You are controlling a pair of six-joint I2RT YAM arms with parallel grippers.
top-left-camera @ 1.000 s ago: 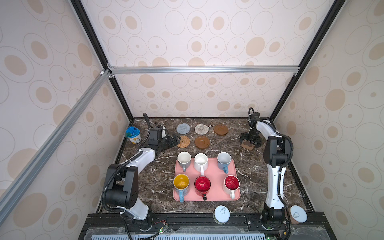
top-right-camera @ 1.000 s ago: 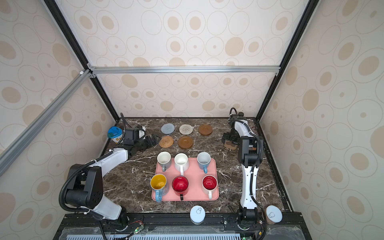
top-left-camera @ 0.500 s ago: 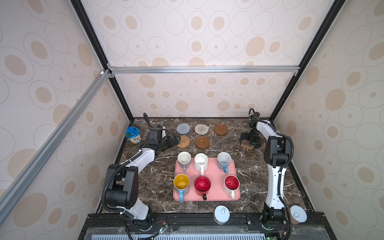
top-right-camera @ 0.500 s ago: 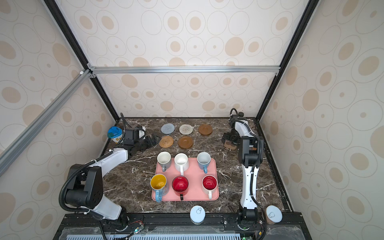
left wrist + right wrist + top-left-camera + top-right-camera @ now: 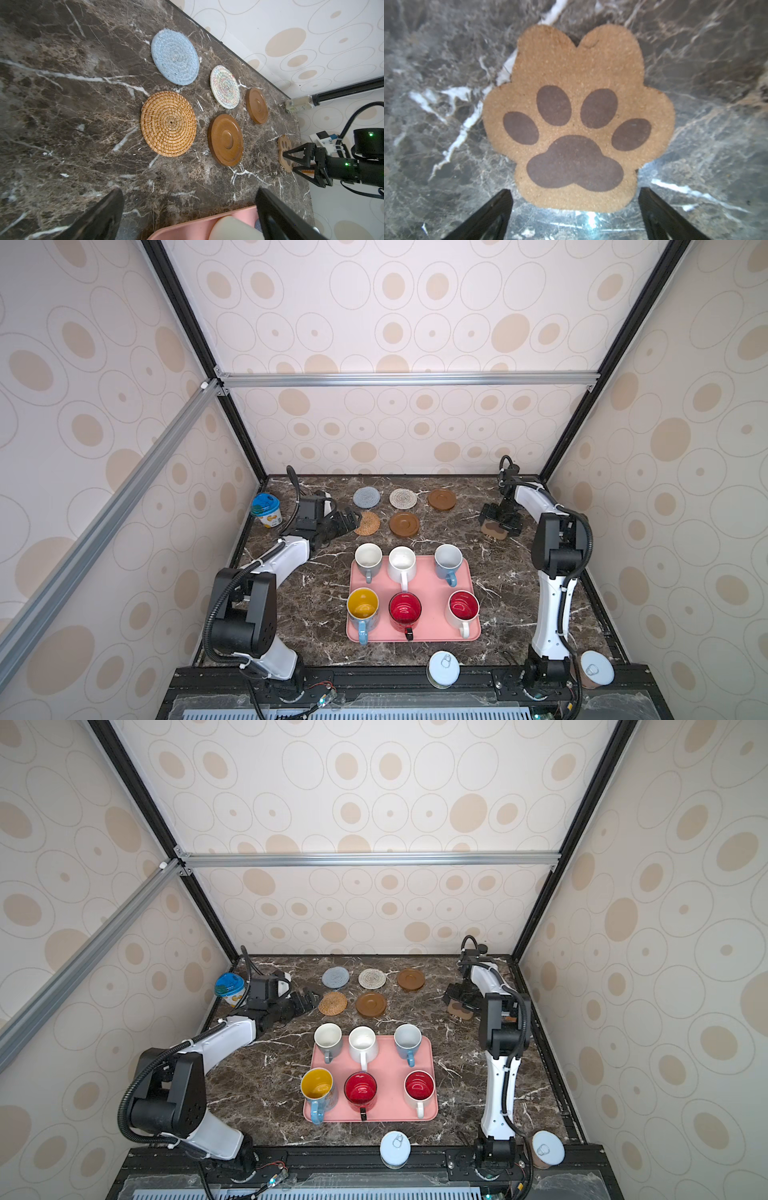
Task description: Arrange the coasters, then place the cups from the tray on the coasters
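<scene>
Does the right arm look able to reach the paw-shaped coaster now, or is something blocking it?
Probably yes: the right gripper hangs open above the paw-shaped coaster, which lies alone on the marble table, nothing between them.

Both top views look down on the whole table (image 5: 316, 614); wrist views hover close.

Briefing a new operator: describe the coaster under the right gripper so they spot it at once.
From the pink tray mid-table, look to the far right of the table, under the open right gripper. The paw-shaped coaster lies flat, apart from the round coasters; it alone is tan with dark paw-print pads.
</scene>
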